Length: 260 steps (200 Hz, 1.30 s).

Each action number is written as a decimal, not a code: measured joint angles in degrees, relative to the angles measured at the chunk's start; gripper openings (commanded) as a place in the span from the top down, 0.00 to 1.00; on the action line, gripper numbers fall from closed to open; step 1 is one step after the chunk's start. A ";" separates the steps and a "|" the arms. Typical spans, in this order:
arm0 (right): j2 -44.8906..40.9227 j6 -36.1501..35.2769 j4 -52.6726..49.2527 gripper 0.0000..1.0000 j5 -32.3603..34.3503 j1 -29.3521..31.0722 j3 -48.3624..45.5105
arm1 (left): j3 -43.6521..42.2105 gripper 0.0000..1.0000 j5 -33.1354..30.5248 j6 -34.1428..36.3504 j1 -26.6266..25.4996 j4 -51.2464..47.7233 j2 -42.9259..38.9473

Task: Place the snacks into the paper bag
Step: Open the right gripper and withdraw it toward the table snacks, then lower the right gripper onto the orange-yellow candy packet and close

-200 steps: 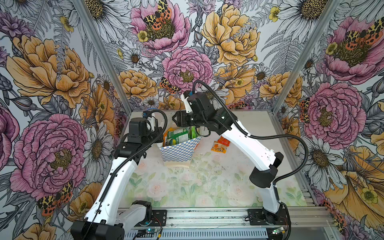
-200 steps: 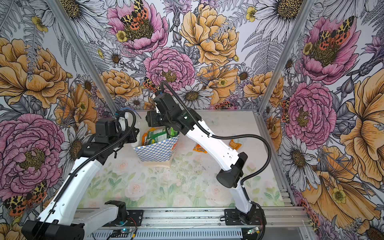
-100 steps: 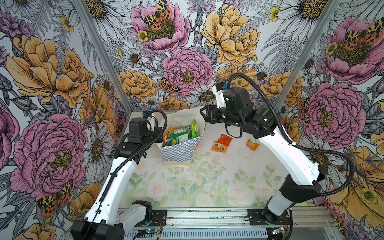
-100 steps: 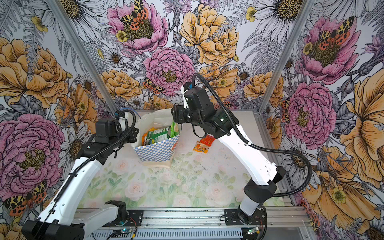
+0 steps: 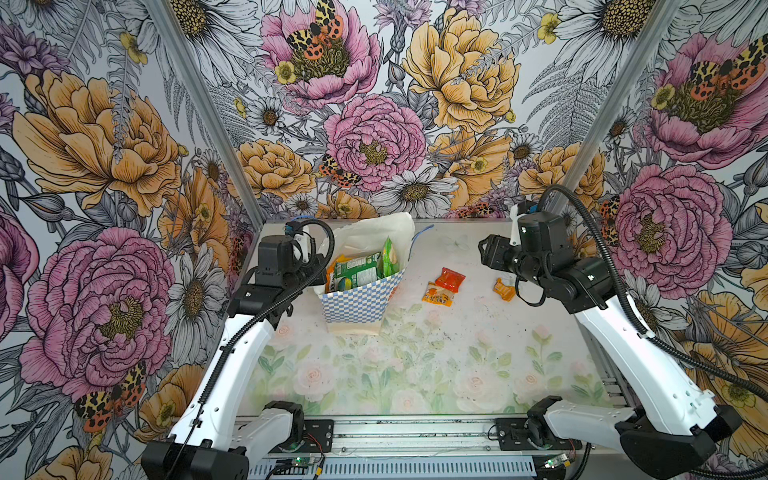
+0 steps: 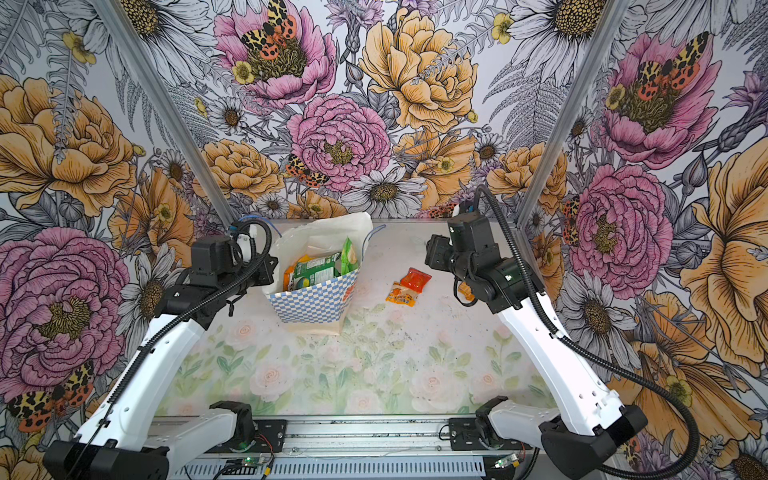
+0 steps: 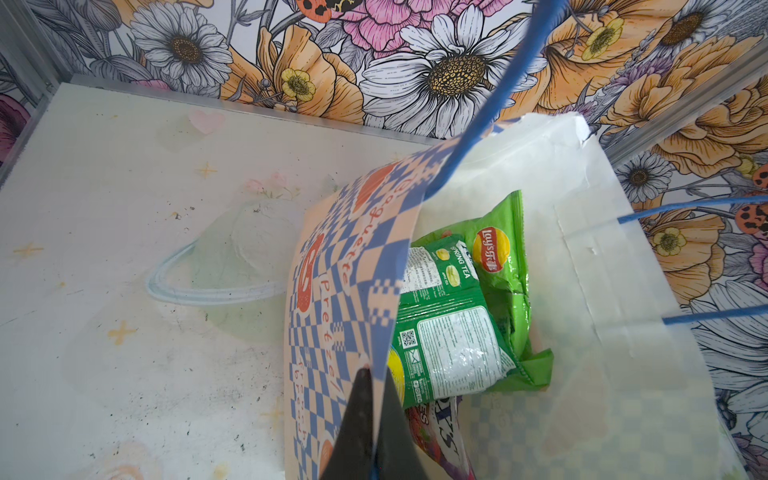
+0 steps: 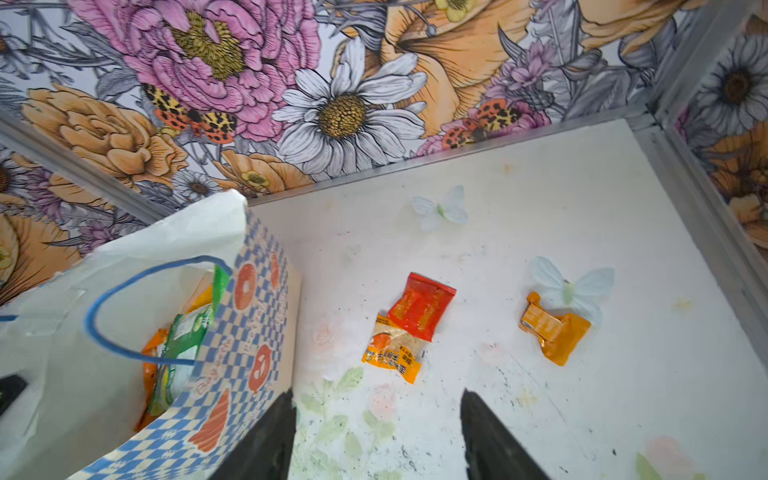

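White arm links [image 5: 235,368], black joints [image 5: 582,284], black corrugated cables [image 5: 613,266], black bases [image 5: 195,461].

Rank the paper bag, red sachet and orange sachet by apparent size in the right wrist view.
1. paper bag, by far the largest.
2. red sachet and orange sachet: near equal, so left unranked.

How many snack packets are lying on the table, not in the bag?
3: a red sachet, a yellow-orange packet partly under it, and an orange sachet farthest from the paper bag, which may hide more.
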 measured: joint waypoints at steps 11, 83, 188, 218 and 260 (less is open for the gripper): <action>-0.02 0.87 1.03 0.35 -1.40 -1.81 -3.10 | 0.00 1.00 0.00 0.00 0.00 0.00 0.00; 0.09 4.50 7.08 0.34 -9.27 -15.39 -17.53 | 0.00 1.00 0.00 0.00 0.00 0.00 0.00; 12.76 4.72 20.31 0.38 -22.75 -35.93 -28.28 | 0.00 1.00 0.02 0.00 0.00 0.02 0.00; 18.75 5.60 25.14 0.44 -26.80 -38.97 -28.33 | 0.00 1.00 0.00 0.00 0.00 0.00 0.00; 24.61 6.47 29.64 0.49 -29.35 -40.87 -28.65 | 0.00 1.00 0.02 0.00 0.09 0.00 0.00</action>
